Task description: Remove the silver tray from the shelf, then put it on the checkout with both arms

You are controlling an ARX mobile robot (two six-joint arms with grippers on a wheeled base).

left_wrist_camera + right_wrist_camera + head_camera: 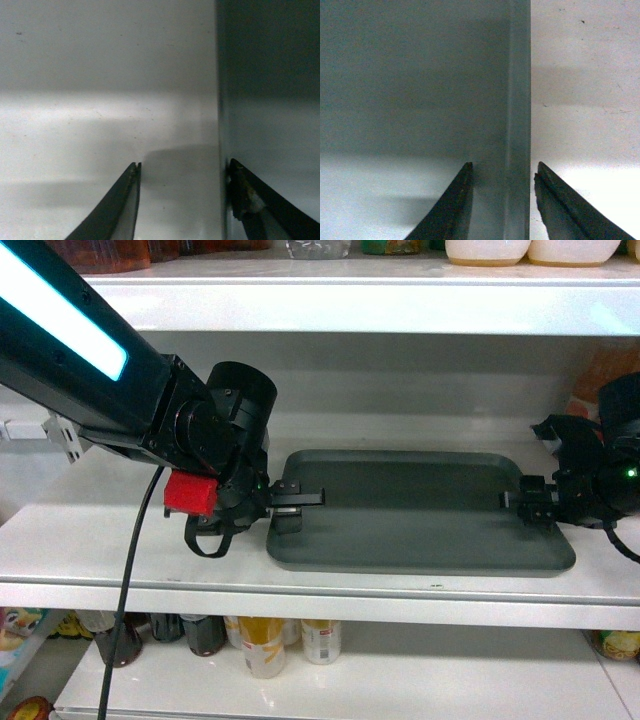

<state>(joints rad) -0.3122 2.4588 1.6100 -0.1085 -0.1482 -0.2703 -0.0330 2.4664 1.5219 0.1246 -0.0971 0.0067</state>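
White shelf [120, 540]: silver tray [410, 505] is straddled at both end rims by parted fingers, left [300, 498] and right [522, 502]; clamping is judged next.

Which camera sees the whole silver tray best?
The head view: the whole silver tray lies on the shelf, a hand at each end. Each wrist view shows only a strip of its rim between open fingers.

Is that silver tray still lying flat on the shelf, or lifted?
Flat on the shelf: the silver tray shows no gap beneath, and both open grippers merely straddle its rims.
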